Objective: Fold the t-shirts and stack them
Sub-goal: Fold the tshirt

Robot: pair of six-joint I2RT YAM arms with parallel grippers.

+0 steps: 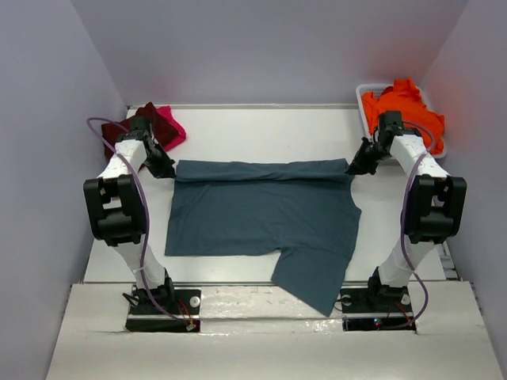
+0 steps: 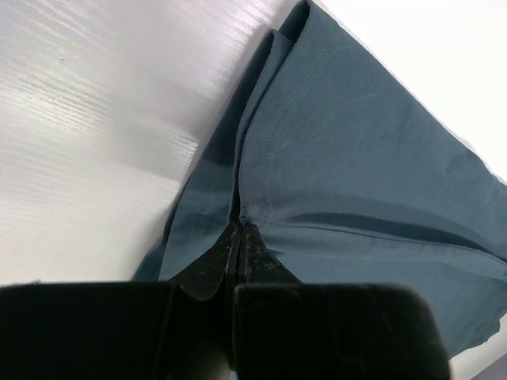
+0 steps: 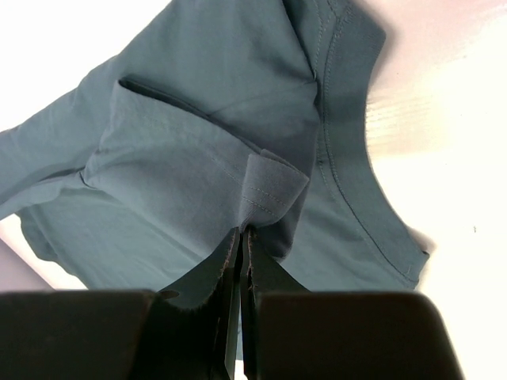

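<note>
Teal-blue t-shirt (image 1: 261, 214) lies spread flat across the middle of the table (image 1: 261, 134). Its far strip is doubled over toward the near edge, and one sleeve (image 1: 313, 277) trails to the near edge, right of centre. Left gripper (image 1: 164, 169) is at the left end of that far fold, jaws pressed together on the doubled cloth (confirmed in left wrist view). Right gripper (image 1: 355, 166) is at the right end by the collar, jaws likewise clamped on a small tuck of fabric. Step looks like the first lengthwise fold of the teal shirt, with nothing stacked yet. Next move likely needs both arms to let go of the pinched edge. Pink shirt (image 1: 170, 128) and maroon shirt (image 1: 117, 131) are bunched in the far left corner. Orange shirt (image 1: 404, 103) is heaped in the white tub (image 1: 362, 89) at the far right corner.
</note>
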